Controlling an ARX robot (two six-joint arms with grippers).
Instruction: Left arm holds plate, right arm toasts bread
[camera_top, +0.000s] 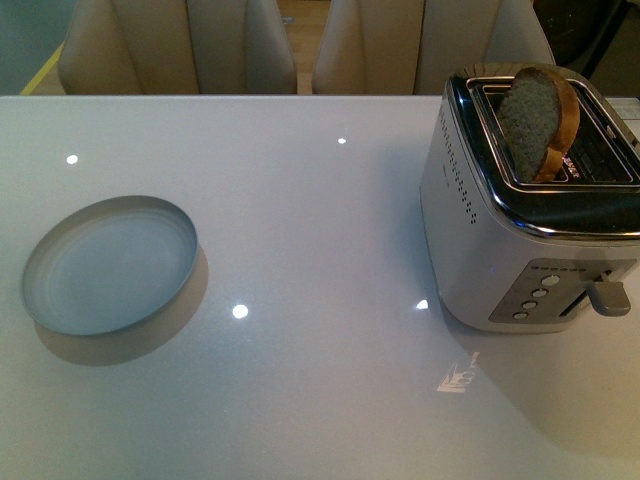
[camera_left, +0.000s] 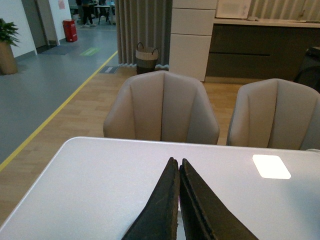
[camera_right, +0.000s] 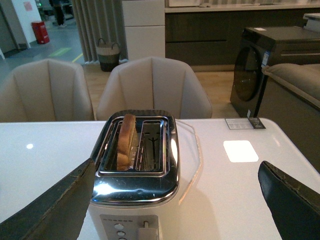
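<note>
Bread seated in toaster; plate unattended on table.

The glossy white table (camera_top: 320, 400) carries a silver two-slot toaster (camera_top: 500, 260) at the robot's right and a round pale grey-blue plate (camera_top: 108, 264) well apart at its left. The brown-crusted bread slice (camera_top: 538, 120) stands in one slot, protruding. The right gripper (camera_right: 175, 200) is spread wide; the left gripper (camera_left: 179, 167) is pressed together, empty.

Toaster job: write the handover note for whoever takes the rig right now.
Left gripper: shut, empty, above the table.
Right gripper: open, empty, facing the toaster.
Bread: standing in the toaster's left slot, sticking up; lever looks not pressed.
Plate: empty, on the table at the left, not held.
Done: bread is in the slot.
Left: push the lever, hold the plate, move the toast onto it.
</note>
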